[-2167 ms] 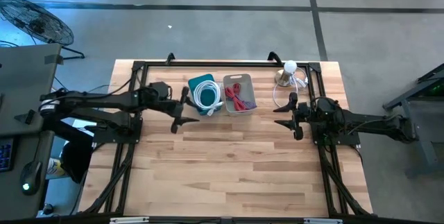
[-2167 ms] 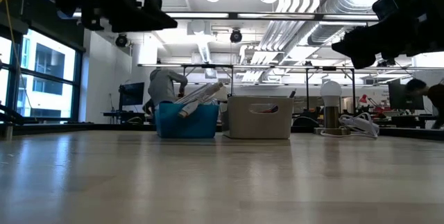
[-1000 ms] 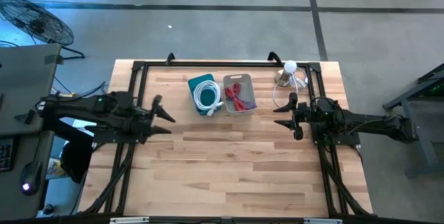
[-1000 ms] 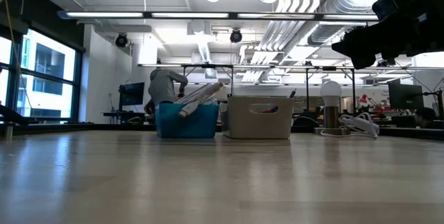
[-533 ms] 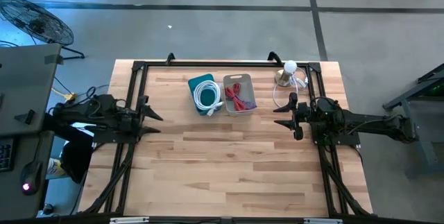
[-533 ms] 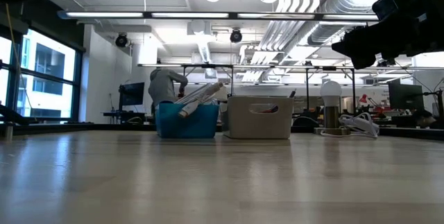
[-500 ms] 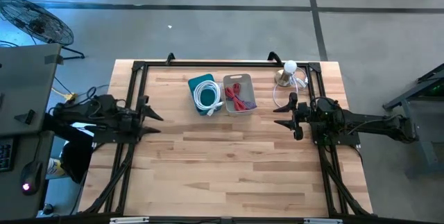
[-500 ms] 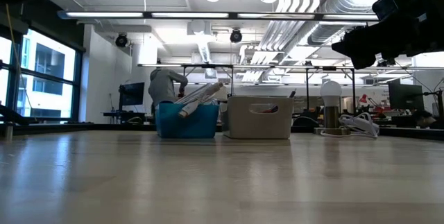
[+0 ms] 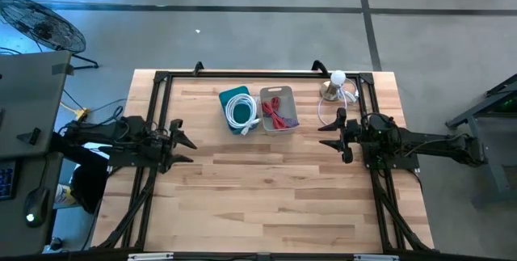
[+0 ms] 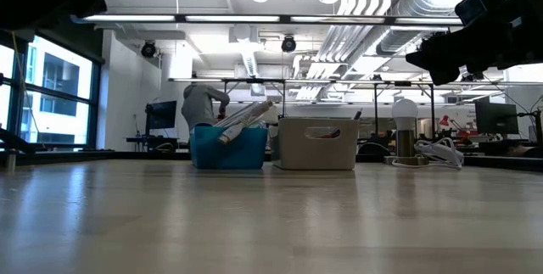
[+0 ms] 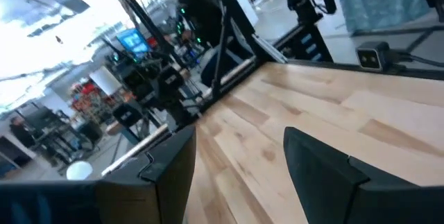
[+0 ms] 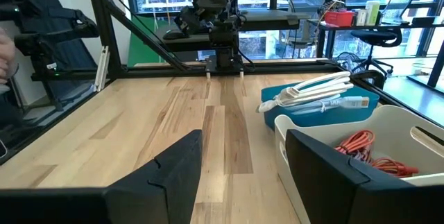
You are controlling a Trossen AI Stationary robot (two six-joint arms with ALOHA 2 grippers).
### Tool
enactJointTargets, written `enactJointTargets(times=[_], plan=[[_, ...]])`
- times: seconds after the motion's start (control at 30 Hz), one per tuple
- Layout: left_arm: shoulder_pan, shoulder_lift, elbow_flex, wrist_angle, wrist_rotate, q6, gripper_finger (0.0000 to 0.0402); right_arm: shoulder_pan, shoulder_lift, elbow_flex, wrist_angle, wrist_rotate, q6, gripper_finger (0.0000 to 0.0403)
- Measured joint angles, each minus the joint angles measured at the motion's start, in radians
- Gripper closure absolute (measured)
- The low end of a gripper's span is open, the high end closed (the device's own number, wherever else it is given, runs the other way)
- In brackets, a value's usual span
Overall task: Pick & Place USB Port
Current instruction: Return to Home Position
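Note:
A white USB strip with its coiled cable [image 9: 241,112] lies in a teal bin [image 9: 234,95] at the table's far middle; its long body [image 12: 316,89] sticks out over the bin's rim. My left gripper [image 9: 184,140] hovers open over the table's left side, well left of the bin, with nothing between its fingers [image 11: 239,175]. My right gripper [image 9: 327,136] hangs open over the right side, level, facing the bins [image 12: 243,175].
A pale bin [image 9: 279,109] holding a red cable [image 12: 364,151] stands right beside the teal one. A small lamp [image 9: 335,83] with a white cord sits at the far right corner. A black frame [image 9: 161,83] runs round the table. Bare wood fills the near half.
My left gripper has drawn back toward the table's left edge, away from the teal bin, and has kept its height; it stays open with nothing in it.

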Motion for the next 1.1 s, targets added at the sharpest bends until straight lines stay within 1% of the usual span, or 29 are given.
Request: enactJointTargets(times=[0.3, 0.4, 0.57, 0.67, 1.1], plan=[[0.0, 0.0, -0.13, 0.187, 0.001, -0.002, 0.0188, 0.0, 0.0, 0.0, 0.0, 0.0, 0.0, 0.0201], [0.0, 0.0, -0.157, 0.223, 0.0, -0.009, 0.0188, 0.0, 0.0, 0.0, 0.0, 0.0, 0.0, 0.0201], [0.0, 0.003, -0.158, 0.188, -0.001, -0.025, 0.0188, 0.0, 0.0, 0.0, 0.0, 0.0, 0.0, 0.0201], [0.0, 0.002, -0.158, 0.195, -0.001, -0.001, 0.0188, 0.0, 0.0, 0.0, 0.0, 0.0, 0.0, 0.0201], [0.0, 0.01, -0.16, 0.192, -0.009, 0.002, 0.0188, 0.0, 0.0, 0.0, 0.0, 0.0, 0.0, 0.0201]])
